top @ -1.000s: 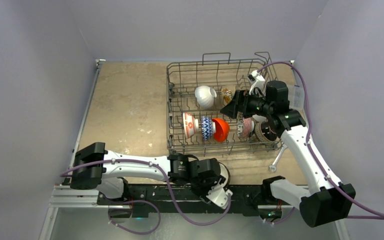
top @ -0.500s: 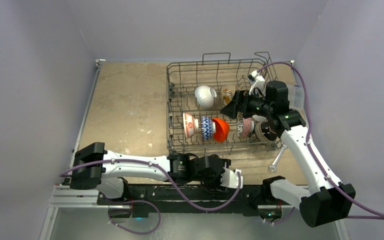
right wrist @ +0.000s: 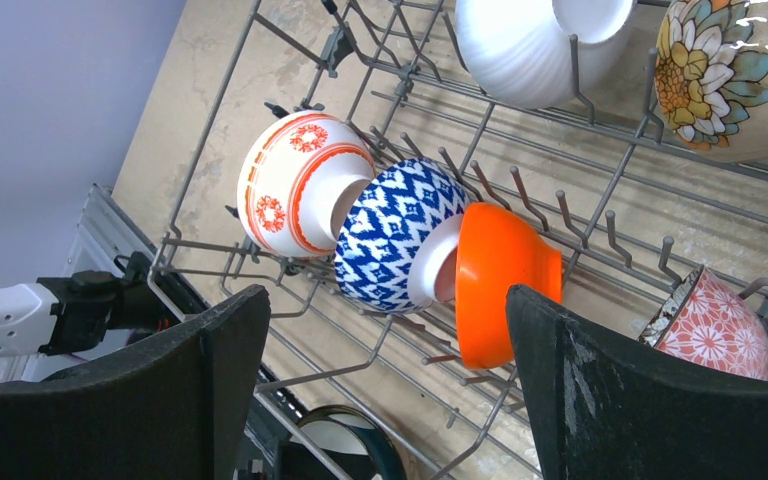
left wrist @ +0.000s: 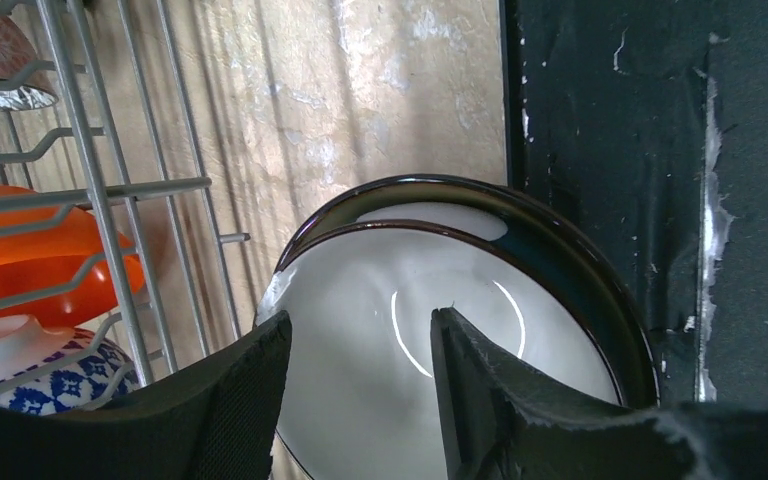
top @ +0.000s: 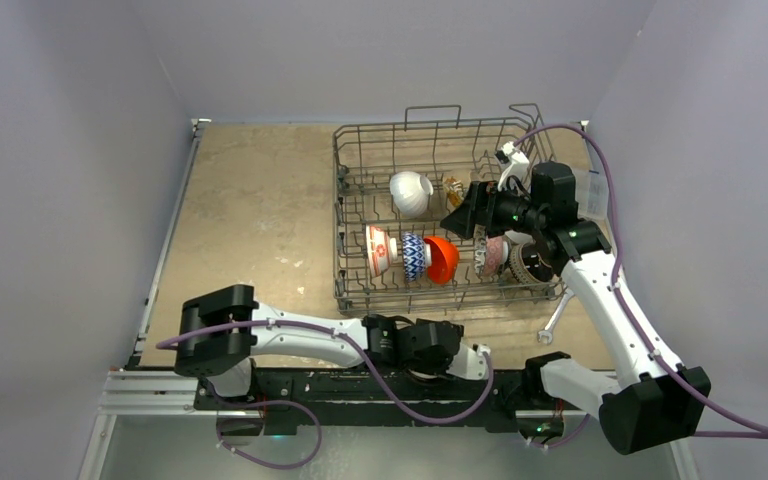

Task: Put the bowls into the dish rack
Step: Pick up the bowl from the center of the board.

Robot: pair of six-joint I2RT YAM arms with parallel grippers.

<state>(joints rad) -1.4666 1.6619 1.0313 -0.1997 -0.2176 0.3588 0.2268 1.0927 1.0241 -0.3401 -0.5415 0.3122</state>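
A dark bowl with a cream inside (left wrist: 460,290) sits on the table at the near edge, also seen in the right wrist view as the dark bowl (right wrist: 352,440). My left gripper (left wrist: 360,325) hangs open over it, one finger by the left rim and the other over the inside, apart from the rim. In the top view the left gripper (top: 472,360) covers this bowl. The dish rack (top: 360,160) holds a white bowl (top: 410,193), a red-patterned bowl (right wrist: 295,180), a blue-patterned bowl (right wrist: 390,235), an orange bowl (right wrist: 505,280) and a pink bowl (right wrist: 720,330). My right gripper (right wrist: 385,300) is open above them.
A flowered brown bowl (right wrist: 720,80) stands in the rack's far row. A metal spanner (top: 552,322) lies right of the rack, and a clear plastic box (top: 592,190) sits by the right wall. The black base rail (left wrist: 600,150) runs beside the dark bowl.
My left arm has swung right along the near edge, and its gripper now points over the dark bowl. The right arm has not moved.
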